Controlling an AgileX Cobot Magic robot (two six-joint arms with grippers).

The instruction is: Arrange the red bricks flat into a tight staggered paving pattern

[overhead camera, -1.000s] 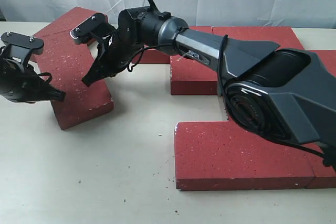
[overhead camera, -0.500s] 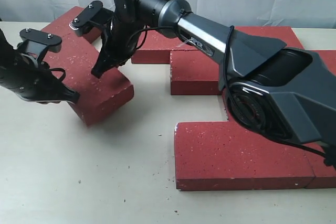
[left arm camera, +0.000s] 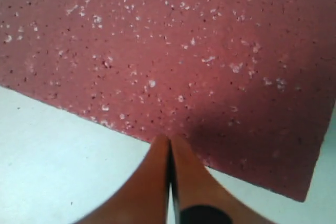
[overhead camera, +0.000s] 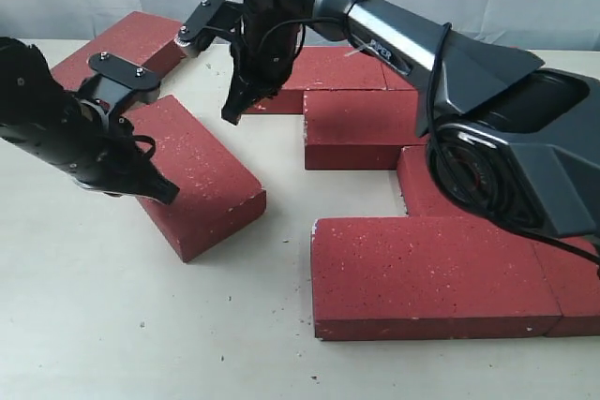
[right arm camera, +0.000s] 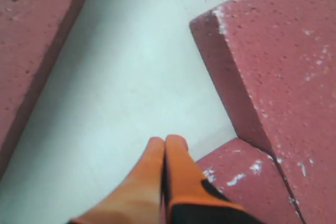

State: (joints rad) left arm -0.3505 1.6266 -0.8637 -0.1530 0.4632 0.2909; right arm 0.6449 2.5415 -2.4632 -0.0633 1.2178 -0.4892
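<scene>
Our left fingers [overhead camera: 159,187] are pressed together, holding nothing, their tips at the long edge of the angled red brick [overhead camera: 202,170] lying flat on the worktop [overhead camera: 141,325]. Our right fingers [overhead camera: 234,110], likewise closed and empty, hover between it and the other red bricks [overhead camera: 422,274].

On the desk [overhead camera: 141,325], two bricks lie askew at left — the other bricks [overhead camera: 427,274] cluster right, near to far.
</scene>
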